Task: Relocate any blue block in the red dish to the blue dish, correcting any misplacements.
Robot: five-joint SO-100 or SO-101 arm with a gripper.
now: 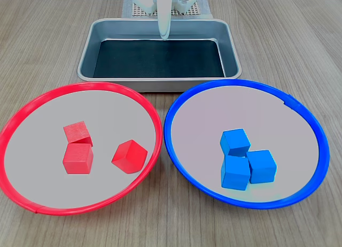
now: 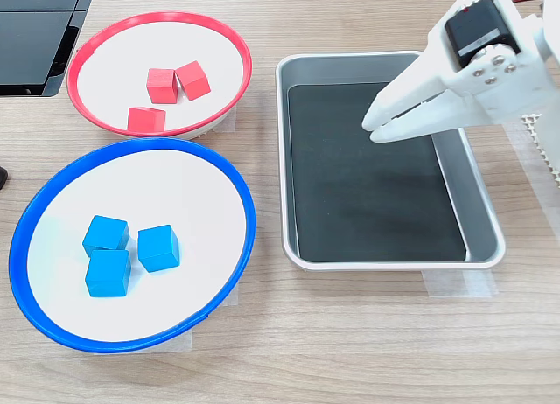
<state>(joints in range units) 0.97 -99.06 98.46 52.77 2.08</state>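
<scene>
The blue block [image 1: 235, 142] is a small glossy bright-blue cube lying in the blue dish [image 1: 176, 105], touching two more blue cubes [image 1: 235, 172] [image 1: 262, 166] of the same look and size; in the second exterior view the three [image 2: 107, 234] [image 2: 108, 272] [image 2: 158, 247] sit clustered near the middle of the blue dish [image 2: 249, 213]. The red dish [image 1: 152, 110] holds three red cubes [image 1: 78, 132] [image 1: 78, 158] [image 1: 129, 156] and no blue one. The white gripper [image 2: 371, 127] hangs over the metal tray [image 2: 486, 212], holding nothing, its jaws nearly together with only a thin slit between the tips. In the first exterior view it shows as a narrow white point [image 1: 163, 36] above the tray's [image 1: 85, 57] far edge.
</scene>
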